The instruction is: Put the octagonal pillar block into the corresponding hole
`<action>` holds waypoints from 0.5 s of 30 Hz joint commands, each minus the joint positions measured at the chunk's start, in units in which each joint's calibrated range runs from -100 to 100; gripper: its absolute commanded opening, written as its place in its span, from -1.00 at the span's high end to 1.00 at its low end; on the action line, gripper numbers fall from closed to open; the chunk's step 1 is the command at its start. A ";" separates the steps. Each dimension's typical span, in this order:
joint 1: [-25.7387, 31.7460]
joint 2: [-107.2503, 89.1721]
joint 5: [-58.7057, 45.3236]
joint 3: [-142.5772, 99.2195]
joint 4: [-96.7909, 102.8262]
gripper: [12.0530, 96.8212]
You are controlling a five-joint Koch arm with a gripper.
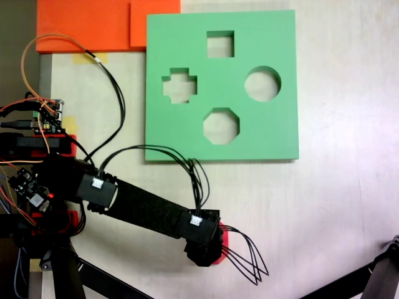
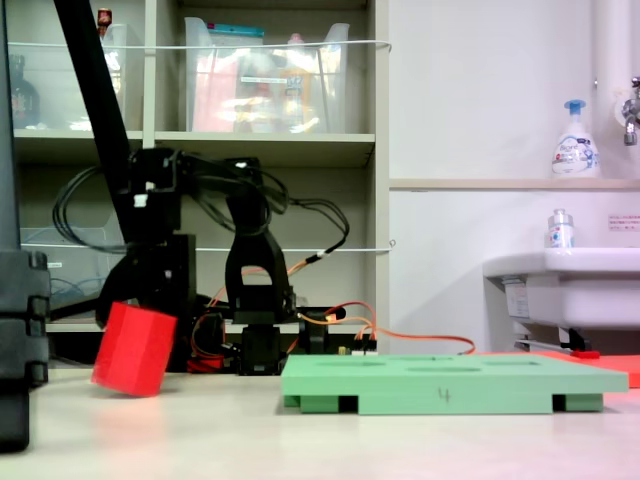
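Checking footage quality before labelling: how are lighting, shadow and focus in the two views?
Fixed view from above: even, soft light, the green board casting a thin shadow along its lower edge; slightly soft focus, the red block mostly hidden under the arm. Low side fixed view: bright white wall, block and board reasonably sharp, shelves dim.

Background items, non-task

Pale counter; orange foam sheets at its top-left corner in a fixed view; shelving unit holding clear storage bins; white sink; pump soap bottle on the ledge; small bottle on the sink rim.
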 commanded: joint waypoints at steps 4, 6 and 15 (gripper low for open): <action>2.98 -8.45 3.17 1.28 -1.57 0.27; 4.30 -11.10 5.03 1.18 -1.57 0.27; 12.60 -22.41 13.53 0.18 -1.57 0.27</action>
